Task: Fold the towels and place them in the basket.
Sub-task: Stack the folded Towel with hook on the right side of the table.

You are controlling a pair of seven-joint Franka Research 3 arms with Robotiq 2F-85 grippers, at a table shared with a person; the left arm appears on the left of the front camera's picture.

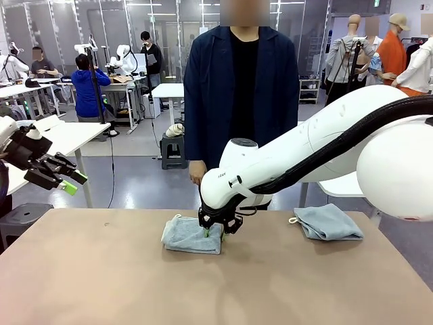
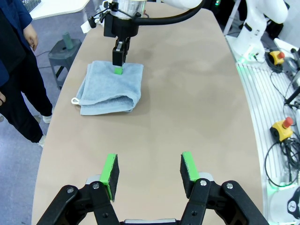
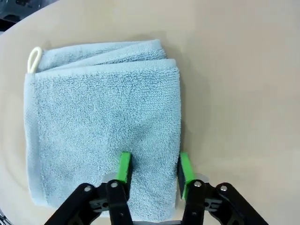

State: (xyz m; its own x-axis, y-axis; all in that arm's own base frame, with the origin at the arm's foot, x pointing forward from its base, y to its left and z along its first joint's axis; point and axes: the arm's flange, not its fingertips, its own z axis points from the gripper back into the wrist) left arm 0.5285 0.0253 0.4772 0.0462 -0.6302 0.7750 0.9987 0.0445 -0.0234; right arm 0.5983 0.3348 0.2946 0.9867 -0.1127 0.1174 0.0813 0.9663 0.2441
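Folding looks finished on the small pale blue-grey terry towel lying mid-table, its thin white loop at one corner and its layered edges showing at one side. The right gripper is down on it near one edge, green pads narrowed with 1 pad on the cloth and the other at its border; whether cloth is actually pinched between them I cannot tell. The left gripper hovers above bare brown tabletop, well apart from the cloth, jaws spread and holding nothing. A 2nd folded pale blue-grey towel lies toward the table's far right edge. Judged from this, the step in hand is picking up the folded towel; the next move calls for a firm pinch through all layers, then a level lift so the fold keeps.
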